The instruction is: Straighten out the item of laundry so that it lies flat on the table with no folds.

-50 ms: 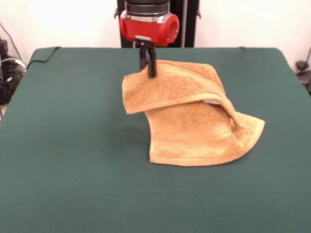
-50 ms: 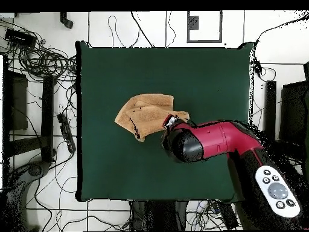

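The orange-tan towel (image 1: pixel 194 116) lies folded over itself near the middle of the dark green table (image 1: pixel 73 145). Its far left corner is lifted off the cloth, pinched by my gripper (image 1: pixel 148 68), which is shut on it. The raised part drapes down over the lower layer, and a bit of white label (image 1: pixel 210 102) peeks out under the fold. The right corner of the towel rests on the table. In the overhead view the towel (image 2: pixel 145 112) sits beside the red arm head (image 2: pixel 184 145), which hides the gripper.
Cables (image 2: pixel 36 60) and dark equipment crowd the floor beyond the table's edge. The red and black arm (image 2: pixel 241 151) reaches over the table's edge near the towel.
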